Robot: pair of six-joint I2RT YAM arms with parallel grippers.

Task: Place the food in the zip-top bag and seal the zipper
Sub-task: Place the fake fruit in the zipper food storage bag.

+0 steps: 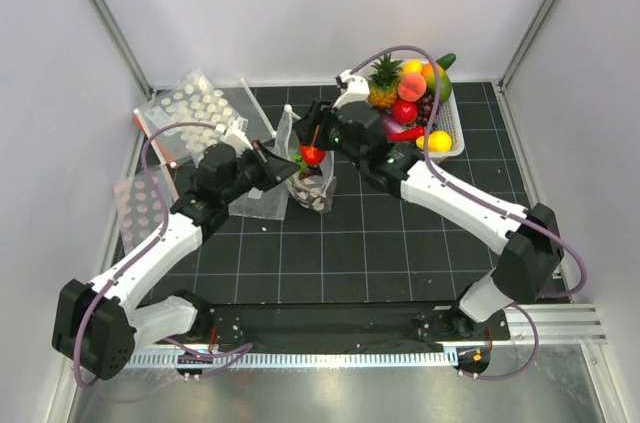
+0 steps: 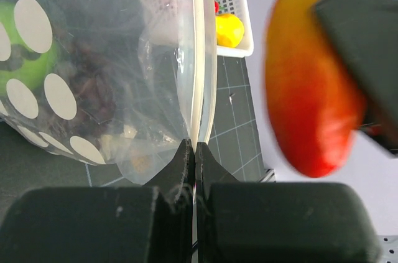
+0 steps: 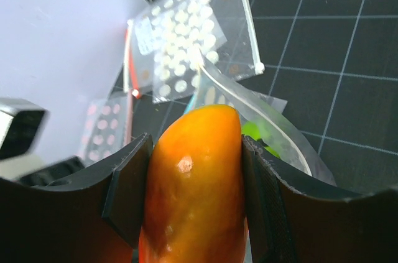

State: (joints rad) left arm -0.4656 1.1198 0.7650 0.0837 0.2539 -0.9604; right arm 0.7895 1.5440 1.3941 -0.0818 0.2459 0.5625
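The zip-top bag stands upright mid-table, dotted, with a green round fruit and dark pieces inside. My left gripper is shut on the bag's mouth edge; in the left wrist view the jaws pinch the white zipper strip. My right gripper is shut on an orange-red mango-like fruit and holds it just above the bag's open mouth. The right wrist view shows the fruit between the pads, with the bag's mouth just beyond it.
A white basket at the back right holds a pineapple, a lemon, grapes and other toy food. Flat dotted clear sheets lie at the back left and along the left edge.
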